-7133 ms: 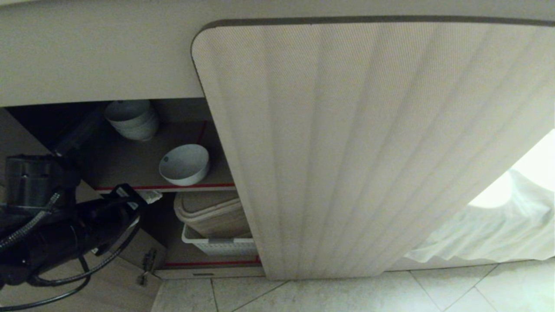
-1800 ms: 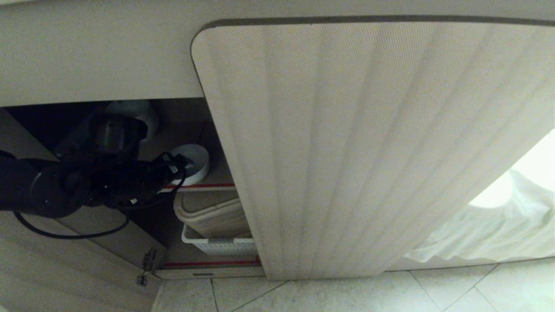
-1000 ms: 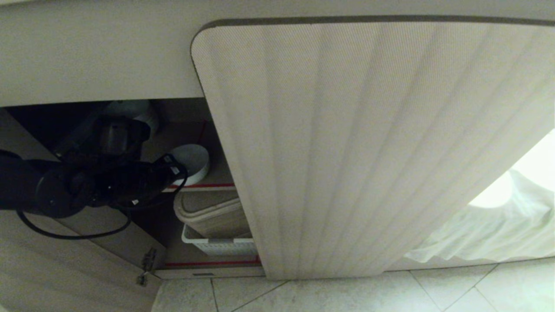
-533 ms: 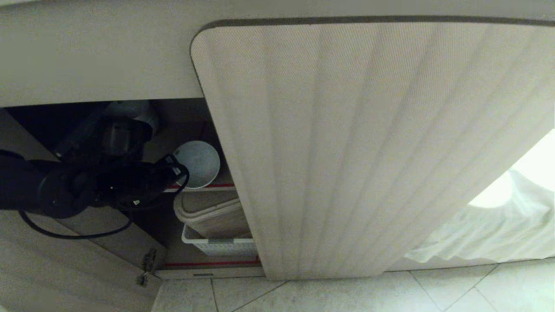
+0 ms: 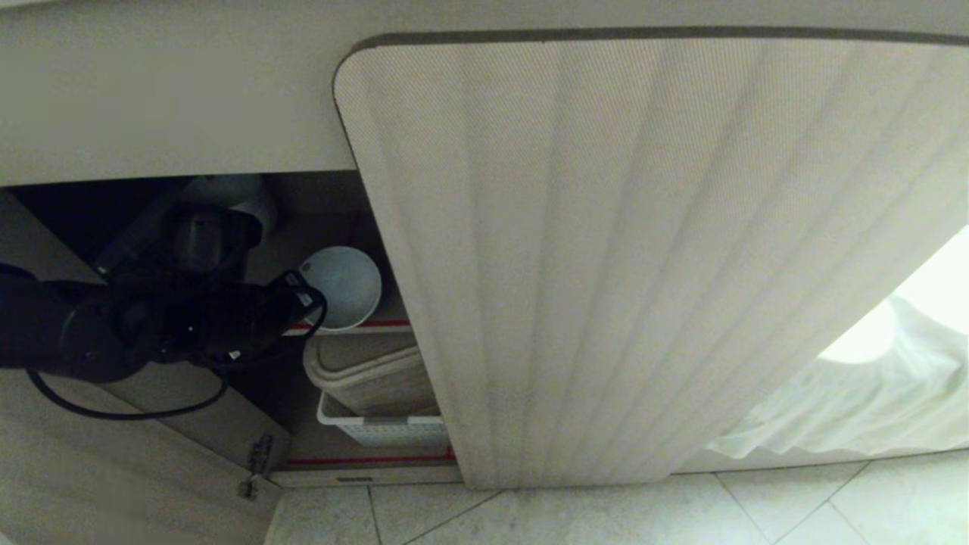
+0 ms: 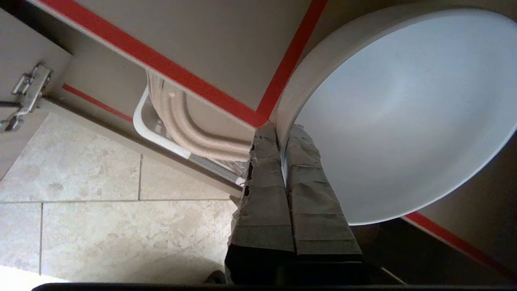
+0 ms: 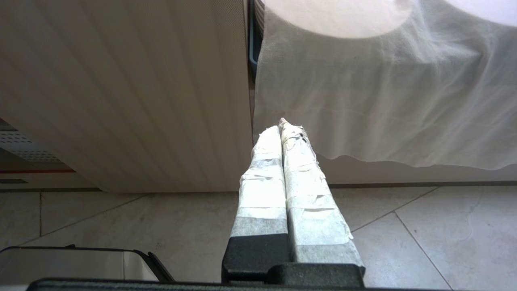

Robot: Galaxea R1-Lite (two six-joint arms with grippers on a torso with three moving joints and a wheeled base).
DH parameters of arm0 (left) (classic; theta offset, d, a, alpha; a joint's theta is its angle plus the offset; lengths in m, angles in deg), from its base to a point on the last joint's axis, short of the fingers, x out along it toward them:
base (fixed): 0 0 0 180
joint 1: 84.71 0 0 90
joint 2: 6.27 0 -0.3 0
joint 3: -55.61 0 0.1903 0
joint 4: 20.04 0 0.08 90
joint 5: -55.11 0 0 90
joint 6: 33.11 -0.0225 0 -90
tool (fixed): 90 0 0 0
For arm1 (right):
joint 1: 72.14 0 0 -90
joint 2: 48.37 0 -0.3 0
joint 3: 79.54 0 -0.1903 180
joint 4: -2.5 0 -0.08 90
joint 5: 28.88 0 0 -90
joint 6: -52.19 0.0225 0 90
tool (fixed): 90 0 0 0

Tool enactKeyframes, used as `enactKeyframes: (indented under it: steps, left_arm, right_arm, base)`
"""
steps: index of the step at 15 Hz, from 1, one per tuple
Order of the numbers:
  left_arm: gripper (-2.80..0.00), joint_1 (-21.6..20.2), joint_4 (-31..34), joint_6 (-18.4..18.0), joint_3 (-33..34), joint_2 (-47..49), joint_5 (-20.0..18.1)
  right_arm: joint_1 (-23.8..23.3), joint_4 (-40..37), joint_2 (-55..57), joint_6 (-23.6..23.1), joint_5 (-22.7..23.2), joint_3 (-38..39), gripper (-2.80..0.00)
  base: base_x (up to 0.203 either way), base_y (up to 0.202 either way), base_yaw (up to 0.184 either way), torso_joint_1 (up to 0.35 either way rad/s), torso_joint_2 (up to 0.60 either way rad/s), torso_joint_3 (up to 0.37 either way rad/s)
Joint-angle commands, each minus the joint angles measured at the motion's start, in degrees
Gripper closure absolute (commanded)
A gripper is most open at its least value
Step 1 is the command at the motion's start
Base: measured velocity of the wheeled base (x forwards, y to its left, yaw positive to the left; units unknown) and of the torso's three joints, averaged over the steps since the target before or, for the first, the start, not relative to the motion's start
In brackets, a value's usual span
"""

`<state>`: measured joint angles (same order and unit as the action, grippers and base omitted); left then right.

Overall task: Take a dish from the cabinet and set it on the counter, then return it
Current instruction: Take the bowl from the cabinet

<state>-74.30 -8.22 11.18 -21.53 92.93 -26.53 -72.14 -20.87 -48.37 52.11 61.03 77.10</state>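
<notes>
Nearest me, my left arm reaches in from nine o'clock, and its left end effector (image 5: 309, 297) is clamped tight on the rim of the bowl (image 5: 344, 286), one taped finger (image 6: 264, 190) outside the wall and the other inside. The bowl is tipped, its hollow facing me, at the front edge of the upper shelf (image 5: 363, 324) in the open cabinet (image 5: 636, 257), just above the red tape. Below it, at six o'clock from the bowl, a white basket (image 5: 378, 430) on the lower shelf holds beige trays (image 5: 371, 375). Deeper in, at eleven o'clock from the bowl, a pile of white bowls (image 5: 250, 198) shows partly behind my arm. My right end effector (image 7: 281, 126) hangs with its fingers pressed together on nothing, over the floor tiles (image 7: 424, 230) before a white cloth (image 7: 383, 101).
</notes>
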Motion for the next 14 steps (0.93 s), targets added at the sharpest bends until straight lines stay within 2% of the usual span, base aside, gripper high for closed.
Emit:
enactKeyframes:
  steps: [1, 5, 8, 14]
  left_arm:
    - [0.0, 0.13, -0.06, 0.28, 0.5, -0.66, 0.08]
    - [0.0, 0.22, 0.92, 0.8, 2.17, -2.06, -0.09]
    - [0.0, 0.22, 4.29, 1.06, 2.8, -3.82, -0.26]
    - [0.0, 0.65, 7.14, 4.49, 2.87, -5.86, -0.44]
  right_arm:
    - [0.02, 0.0, 0.0, -0.01, 0.0, 0.0, 0.0]
    - [0.01, 0.0, 0.0, -0.01, 0.0, 0.0, 0.0]
    - [0.0, 0.0, 0.09, -0.01, 0.0, 0.0, 0.0]
    - [0.08, 0.0, 0.09, -0.01, 0.0, 0.0, 0.0]
  base:
    - [0.0, 0.0, 0.0, 0.0, 0.0, 0.0]
    - [0.0, 0.0, 0.0, 0.0, 0.0, 0.0]
    - [0.0, 0.0, 0.0, 0.0, 0.0, 0.0]
    - [0.0, 0.0, 0.0, 0.0, 0.0, 0.0]
